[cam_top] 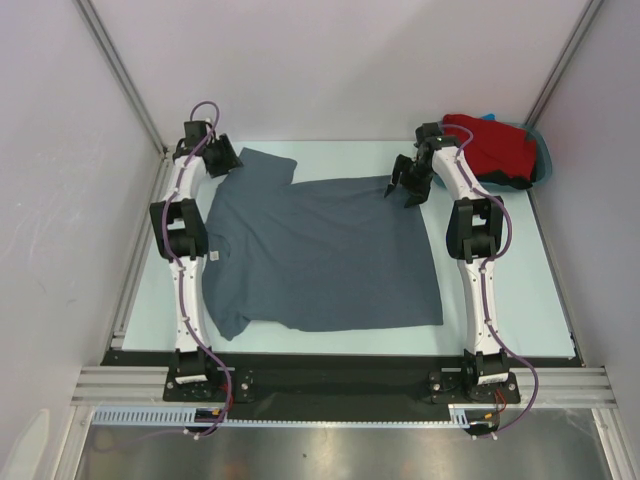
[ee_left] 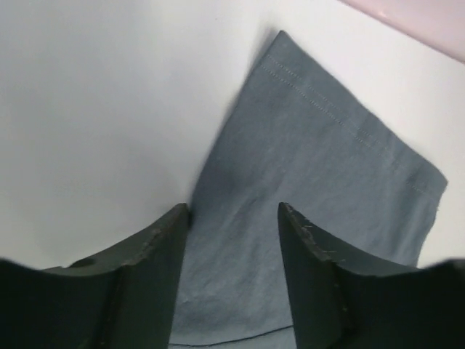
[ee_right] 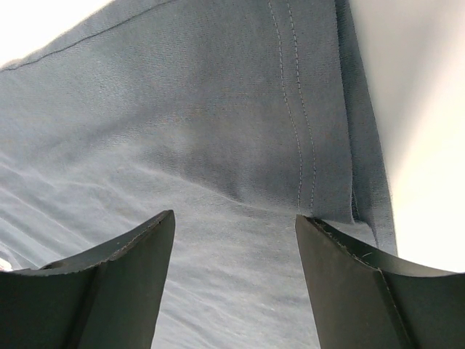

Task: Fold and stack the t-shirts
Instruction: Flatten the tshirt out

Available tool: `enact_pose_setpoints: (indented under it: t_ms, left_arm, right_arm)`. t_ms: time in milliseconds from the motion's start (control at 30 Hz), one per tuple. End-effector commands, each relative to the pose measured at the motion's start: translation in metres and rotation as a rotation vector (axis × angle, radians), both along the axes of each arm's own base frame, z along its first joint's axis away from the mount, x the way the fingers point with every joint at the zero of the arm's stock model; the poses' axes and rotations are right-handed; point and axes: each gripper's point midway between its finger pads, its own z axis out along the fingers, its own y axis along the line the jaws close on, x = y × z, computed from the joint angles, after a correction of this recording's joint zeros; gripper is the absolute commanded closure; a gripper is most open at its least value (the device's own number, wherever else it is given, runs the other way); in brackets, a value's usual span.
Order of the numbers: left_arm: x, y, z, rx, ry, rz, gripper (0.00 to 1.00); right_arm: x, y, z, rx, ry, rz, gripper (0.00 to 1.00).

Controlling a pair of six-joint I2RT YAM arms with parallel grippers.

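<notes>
A dark slate-grey t-shirt (cam_top: 320, 250) lies spread flat on the pale table, one sleeve (ee_left: 320, 145) pointing to the far left. My left gripper (cam_top: 222, 158) hovers low over that sleeve; in the left wrist view its jaws (ee_left: 232, 207) stand apart with grey cloth between them, so it is open. My right gripper (cam_top: 398, 192) is at the shirt's far right corner, open, its jaws (ee_right: 235, 216) straddling plain cloth beside the stitched hem (ee_right: 305, 131). A bright red t-shirt (cam_top: 495, 145) lies bunched at the far right, with blue and black cloth beside it.
The red t-shirt sits in a teal tub (cam_top: 545, 155) in the far right corner. Pale walls with slanted metal posts (cam_top: 120, 70) close in the left, back and right sides. A dark rail (cam_top: 320, 370) runs along the near edge.
</notes>
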Motion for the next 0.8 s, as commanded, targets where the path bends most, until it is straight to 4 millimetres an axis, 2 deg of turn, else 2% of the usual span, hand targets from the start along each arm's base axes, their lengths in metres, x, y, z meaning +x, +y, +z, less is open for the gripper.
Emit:
enact_pose_setpoints:
  t_ms: [0, 67, 133, 233, 267, 333, 367, 467, 533, 600, 767]
  left_arm:
    - [-0.006, 0.002, -0.006, 0.035, 0.038, 0.004, 0.43]
    - [-0.007, 0.002, -0.007, 0.037, 0.043, 0.005, 0.46]
    - [-0.007, 0.004, -0.008, 0.044, 0.045, 0.009, 0.55]
    - [-0.011, 0.002, -0.014, 0.054, 0.064, 0.005, 0.59]
    - [-0.015, 0.001, -0.019, 0.054, 0.083, -0.001, 0.67]
    - [-0.018, 0.002, -0.024, 0.059, 0.102, 0.002, 0.72]
    - [-0.019, 0.002, -0.026, 0.060, 0.106, 0.001, 0.79]
    - [-0.018, 0.002, -0.024, 0.060, 0.100, 0.001, 0.95]
    - [-0.019, 0.002, -0.025, 0.062, 0.105, 0.003, 1.00]
    - [-0.019, 0.002, -0.024, 0.063, 0.102, 0.003, 1.00]
    - [-0.010, -0.001, -0.003, 0.051, 0.045, -0.011, 1.00]
  right_arm:
    - [0.006, -0.001, 0.045, 0.021, -0.078, -0.008, 0.26]
    - [0.005, -0.001, 0.044, 0.023, -0.075, -0.009, 0.26]
    - [0.005, -0.002, 0.045, 0.025, -0.075, -0.013, 0.26]
    - [0.005, -0.003, 0.043, 0.023, -0.073, -0.013, 0.26]
    - [0.005, -0.004, 0.043, 0.023, -0.071, -0.016, 0.26]
    - [0.005, -0.004, 0.043, 0.023, -0.069, -0.018, 0.26]
    - [0.005, -0.003, 0.043, 0.024, -0.069, -0.016, 0.26]
    - [0.005, -0.004, 0.043, 0.026, -0.069, -0.017, 0.25]
    - [0.005, -0.004, 0.043, 0.026, -0.067, -0.017, 0.25]
    - [0.005, -0.005, 0.043, 0.025, -0.071, -0.017, 0.25]
    - [0.005, -0.005, 0.043, 0.027, -0.071, -0.018, 0.26]
